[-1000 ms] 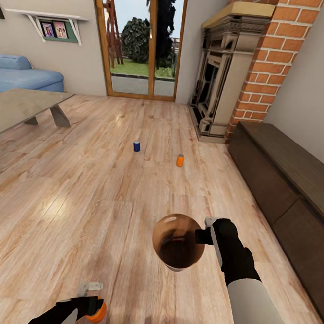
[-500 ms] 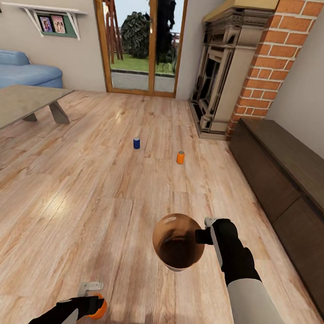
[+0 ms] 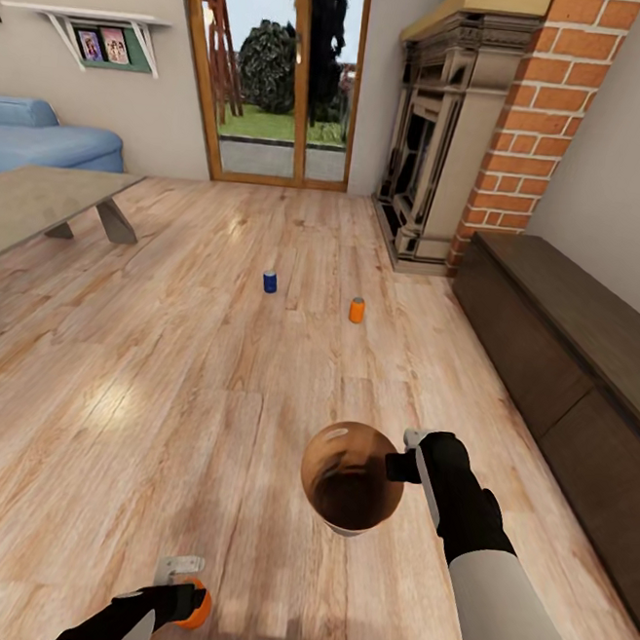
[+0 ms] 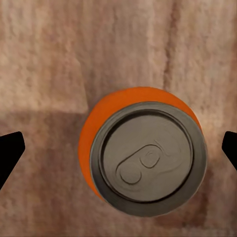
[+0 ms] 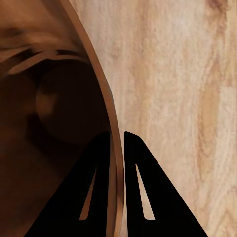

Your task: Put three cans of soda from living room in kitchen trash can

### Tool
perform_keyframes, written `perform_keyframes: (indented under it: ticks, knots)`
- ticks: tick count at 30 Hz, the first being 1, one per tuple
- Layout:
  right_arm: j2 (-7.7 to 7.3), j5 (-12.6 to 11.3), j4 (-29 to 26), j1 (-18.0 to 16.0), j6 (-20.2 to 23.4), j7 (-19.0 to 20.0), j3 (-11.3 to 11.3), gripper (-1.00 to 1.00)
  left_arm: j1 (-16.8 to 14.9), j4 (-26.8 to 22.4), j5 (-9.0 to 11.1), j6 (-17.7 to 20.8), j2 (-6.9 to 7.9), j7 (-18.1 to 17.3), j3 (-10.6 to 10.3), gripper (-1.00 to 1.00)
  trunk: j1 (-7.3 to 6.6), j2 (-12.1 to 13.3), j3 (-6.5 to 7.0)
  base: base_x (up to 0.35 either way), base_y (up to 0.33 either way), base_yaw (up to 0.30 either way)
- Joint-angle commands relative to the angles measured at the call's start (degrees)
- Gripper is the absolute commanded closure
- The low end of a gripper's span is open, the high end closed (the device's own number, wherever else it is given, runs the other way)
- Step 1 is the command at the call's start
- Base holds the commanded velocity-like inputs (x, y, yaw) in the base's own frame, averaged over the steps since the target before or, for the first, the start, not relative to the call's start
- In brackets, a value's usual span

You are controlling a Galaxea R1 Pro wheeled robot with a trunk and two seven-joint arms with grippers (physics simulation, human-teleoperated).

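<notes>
My right gripper (image 3: 406,465) is shut on the rim of the trash can (image 3: 354,477), holding it above the floor with its glossy brown inside facing up. In the right wrist view the rim (image 5: 106,118) runs between the two fingers. My left gripper (image 3: 186,593) is low at the front left, open over an upright orange can (image 3: 197,609). In the left wrist view its silver top (image 4: 148,158) faces the camera, and the fingertips (image 4: 10,153) stand wide apart, clear of it. Further off on the floor stand a dark blue can (image 3: 270,281) and another orange can (image 3: 357,310).
A glass coffee table (image 3: 37,205) and a blue sofa (image 3: 44,142) are at the left. The brick fireplace (image 3: 444,146) and a long dark cabinet (image 3: 572,344) line the right wall. Wood-framed glass doors (image 3: 275,71) are at the back.
The camera shifted slightly, moving the whole room up in the picture. The orange can by my left gripper now looks a little smaller. The right arm and trash can are unmoved.
</notes>
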Motion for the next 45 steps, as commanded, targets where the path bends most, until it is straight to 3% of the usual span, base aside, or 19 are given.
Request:
perform_keyframes:
  ticks: [1,4,18,24,45]
  knots:
    - [0.01,-0.98,-0.02,-0.03,0.03,0.26,-0.01,1.00,0.00,0.00,0.00,-0.21,0.00,0.00,0.00,-1.00,0.02,-0.02,-0.22,0.000,0.000,0.000]
    - [0.00,-0.98,-0.02,-0.03,0.03,0.26,-0.01,1.00,0.00,0.00,0.00,-0.61,-0.07,0.00,0.00,-1.00,0.09,-0.06,-0.89,0.000,0.000,0.000]
    - [-0.02,-0.98,-0.02,-0.03,0.03,0.26,-0.01,1.00,0.00,0.00,0.00,-1.15,-0.40,0.00,0.00,-1.00,0.09,-0.06,-0.89,0.000,0.000,0.000]
    - [0.00,-0.98,-0.02,-0.03,0.03,0.26,-0.01,1.00,0.00,0.00,0.00,-1.46,-0.44,0.00,0.00,-1.00,0.25,-0.14,-2.21,0.000,0.000,0.000]
    - [0.03,-0.98,-0.02,-0.03,0.03,0.26,0.07,1.00,0.00,0.00,0.00,-2.54,-0.73,0.00,0.00,-1.00,0.25,-0.14,-2.21,0.000,0.000,0.000]
